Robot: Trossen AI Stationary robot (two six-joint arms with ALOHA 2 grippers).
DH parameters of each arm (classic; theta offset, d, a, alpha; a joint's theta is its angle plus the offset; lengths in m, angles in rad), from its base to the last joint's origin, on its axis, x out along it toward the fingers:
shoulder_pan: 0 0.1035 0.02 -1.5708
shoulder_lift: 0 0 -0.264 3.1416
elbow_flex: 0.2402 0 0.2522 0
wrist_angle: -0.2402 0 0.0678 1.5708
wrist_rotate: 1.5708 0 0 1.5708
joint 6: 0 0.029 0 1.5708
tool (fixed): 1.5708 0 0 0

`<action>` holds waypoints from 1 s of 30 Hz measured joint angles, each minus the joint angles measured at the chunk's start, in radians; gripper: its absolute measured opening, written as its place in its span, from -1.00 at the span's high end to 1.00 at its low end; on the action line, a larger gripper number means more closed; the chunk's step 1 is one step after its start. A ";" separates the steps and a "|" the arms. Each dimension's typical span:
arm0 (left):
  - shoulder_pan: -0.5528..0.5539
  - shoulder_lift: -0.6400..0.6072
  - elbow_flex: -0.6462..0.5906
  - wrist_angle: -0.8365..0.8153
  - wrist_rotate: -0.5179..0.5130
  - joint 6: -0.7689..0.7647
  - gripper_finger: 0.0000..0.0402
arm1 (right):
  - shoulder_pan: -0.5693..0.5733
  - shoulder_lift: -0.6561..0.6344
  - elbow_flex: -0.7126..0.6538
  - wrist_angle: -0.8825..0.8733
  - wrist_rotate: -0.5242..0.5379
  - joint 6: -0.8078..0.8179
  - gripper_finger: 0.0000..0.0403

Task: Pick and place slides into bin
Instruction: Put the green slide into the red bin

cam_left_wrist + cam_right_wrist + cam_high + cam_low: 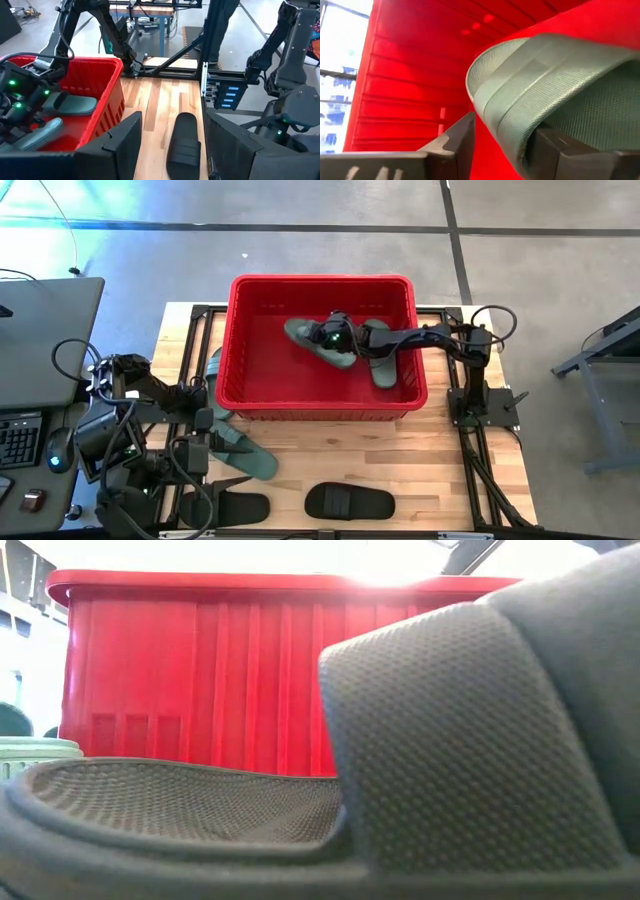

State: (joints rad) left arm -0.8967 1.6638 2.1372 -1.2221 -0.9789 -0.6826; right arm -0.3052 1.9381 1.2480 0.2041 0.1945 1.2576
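The red bin (322, 402) stands mid-table and holds two green slides. One lies free at the bin's right (381, 362). The other lies slantwise (300, 333) under my right gripper (335, 338), which reaches in from the right and is opening around it (520, 85). My left gripper (203, 480) is open and empty at the table's near left (172, 150). A black slide (182, 140) lies flat ahead of it. Another black slide (228, 508) and a green one (245, 457) lie near it. A further green slide (214, 370) lies left of the bin. My right gripper has the green slide's strap between its two parted fingers, one finger (462, 132) on the outer side and one (560, 150) inside the strap. The fingers come from above, inside the bin. I cannot tell whether the slide rests on the bin floor.
In the low view a black slide (450, 770) fills the foreground in front of the bin wall (230, 690). Bare wood (440, 460) lies between the bin and the near edge. A desk with a keyboard (20, 440) stands off the table's left.
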 joint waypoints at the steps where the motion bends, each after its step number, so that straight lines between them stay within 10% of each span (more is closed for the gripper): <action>1: 0.000 0.000 0.000 0.000 0.001 -0.001 0.00 | -0.003 0.000 0.000 0.000 -0.019 -0.018 0.28; 30: 0.000 0.000 -0.001 0.025 0.003 -0.001 0.00 | -0.087 0.000 0.000 -0.097 -0.210 -0.443 -0.19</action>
State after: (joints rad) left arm -0.8968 1.6642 2.1361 -1.1975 -0.9760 -0.6834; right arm -0.3921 1.9381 1.2480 0.1075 -0.0160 0.8146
